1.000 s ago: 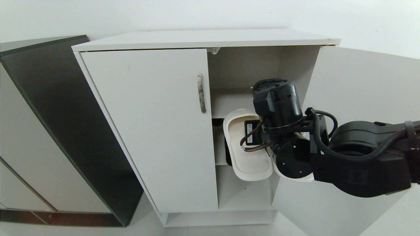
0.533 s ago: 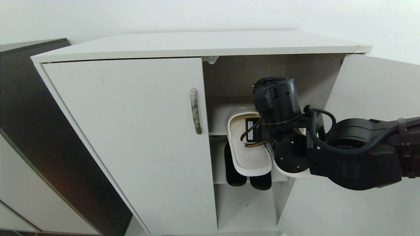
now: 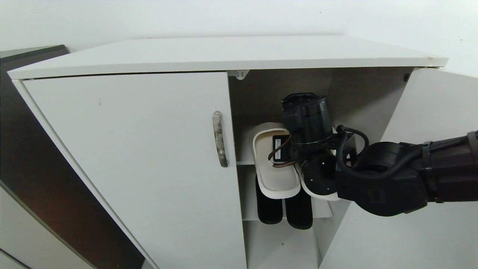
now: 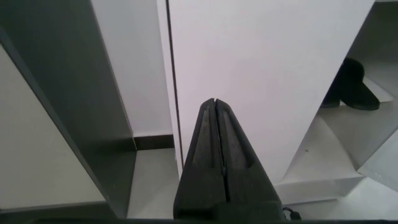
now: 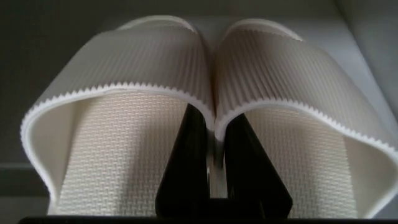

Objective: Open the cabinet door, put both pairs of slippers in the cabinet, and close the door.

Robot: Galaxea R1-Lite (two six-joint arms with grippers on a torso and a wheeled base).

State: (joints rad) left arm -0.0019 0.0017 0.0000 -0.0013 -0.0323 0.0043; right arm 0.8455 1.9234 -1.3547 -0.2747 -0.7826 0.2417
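Observation:
The white cabinet (image 3: 224, 52) has its right door (image 3: 429, 157) swung open and its left door (image 3: 142, 164) shut, with a metal handle (image 3: 219, 139). My right gripper (image 5: 214, 140) is shut on the inner straps of the white slippers (image 3: 274, 175), holding the pair side by side at the upper shelf (image 3: 244, 162) in the open half. The same white slippers (image 5: 149, 81) show ribbed straps in the right wrist view. A black pair of slippers (image 3: 285, 211) lies on the middle shelf below, also seen as black slippers (image 4: 351, 87). My left gripper (image 4: 216, 112) is shut and empty, low before the left door.
A dark panel (image 3: 56, 194) leans at the cabinet's left side. The bottom compartment (image 3: 280, 246) under the black pair holds nothing. The open right door stands close beside my right arm.
The camera has come closer to the cabinet, so it looks larger. My right gripper has carried the white slippers deeper toward the upper shelf.

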